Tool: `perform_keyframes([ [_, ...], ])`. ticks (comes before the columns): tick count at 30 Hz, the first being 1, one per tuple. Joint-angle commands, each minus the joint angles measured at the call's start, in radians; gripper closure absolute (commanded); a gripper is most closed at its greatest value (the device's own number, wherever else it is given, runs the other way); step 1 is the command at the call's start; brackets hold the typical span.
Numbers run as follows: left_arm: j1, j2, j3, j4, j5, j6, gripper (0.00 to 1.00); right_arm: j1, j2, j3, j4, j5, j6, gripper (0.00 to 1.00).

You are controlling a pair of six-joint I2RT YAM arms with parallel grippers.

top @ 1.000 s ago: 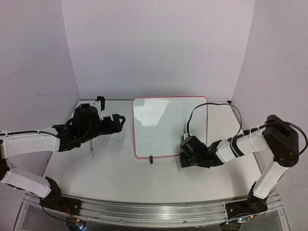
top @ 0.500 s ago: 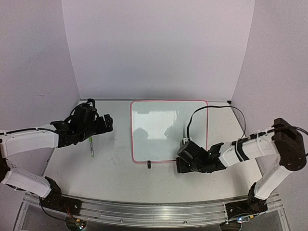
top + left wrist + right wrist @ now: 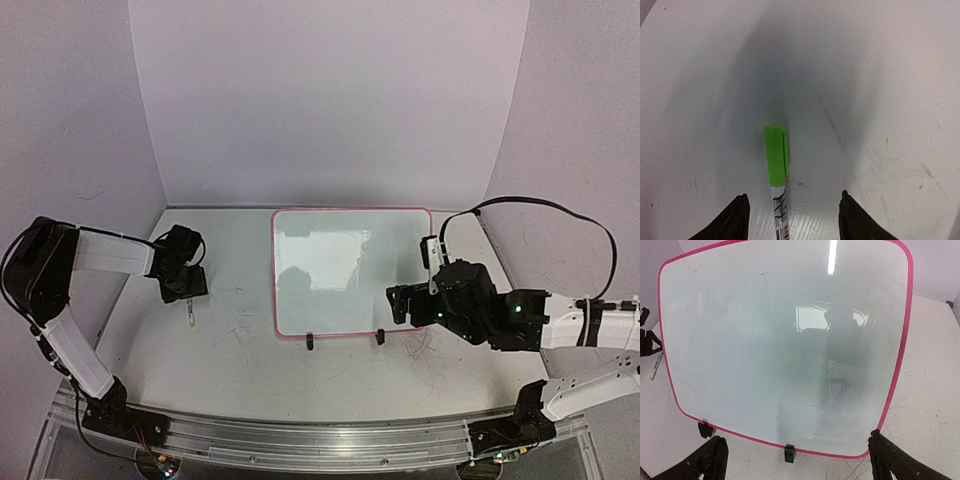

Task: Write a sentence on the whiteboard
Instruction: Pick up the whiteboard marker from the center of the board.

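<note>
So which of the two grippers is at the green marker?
The left gripper: its open jaws flank the green-capped marker. The right gripper faces the whiteboard instead.

Pink-rimmed whiteboard (image 3: 350,272) propped on two black feet.

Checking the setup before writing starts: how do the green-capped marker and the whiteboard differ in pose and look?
The marker lies flat on the table; the whiteboard stands propped on black feet. The marker is slim with a green cap; the whiteboard is broad and white with a pink rim. The marker lies between the fingers of the left gripper; the whiteboard faces the right gripper. Neither is held.
</note>
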Motion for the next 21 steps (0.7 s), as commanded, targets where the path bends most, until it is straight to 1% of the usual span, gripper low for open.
perform_keyframes([
  [1,0.005,0.067,0.056,-0.01,-0.009,0.027,0.45,0.002,0.026,0.068,0.009,0.097,-0.038,0.02],
  [4,0.001,0.095,0.04,-0.001,-0.016,0.022,0.53,0.001,0.035,0.08,0.024,0.097,-0.034,0.02],
  [8,-0.003,0.128,0.022,0.01,-0.026,0.018,0.63,0.002,0.052,0.092,0.03,0.095,-0.069,0.02],
  [11,-0.004,0.117,0.011,0.014,-0.02,0.023,0.76,0.002,0.044,0.094,0.031,0.113,-0.076,0.02],
  [12,-0.006,0.1,0.005,0.014,-0.021,0.022,0.81,0.002,0.038,0.095,0.032,0.126,-0.074,0.02],
  [13,-0.006,0.078,0.001,0.015,-0.02,0.022,0.88,0.002,0.032,0.096,0.035,0.138,-0.071,0.02],
  [15,-0.006,0.017,-0.003,0.022,-0.006,0.025,0.95,0.002,0.017,0.099,0.044,0.154,-0.073,0.02],
  [17,-0.006,-0.069,0.004,0.025,0.015,0.031,0.97,0.002,0.007,0.101,0.066,0.148,-0.088,0.02],
  [19,-0.006,-0.16,0.024,0.03,0.058,0.034,0.99,0.002,0.002,0.105,0.109,0.108,-0.128,0.02],
  [21,-0.006,-0.252,0.034,0.07,0.142,0.038,1.0,0.001,0.011,0.115,0.171,0.047,-0.185,0.02],
])
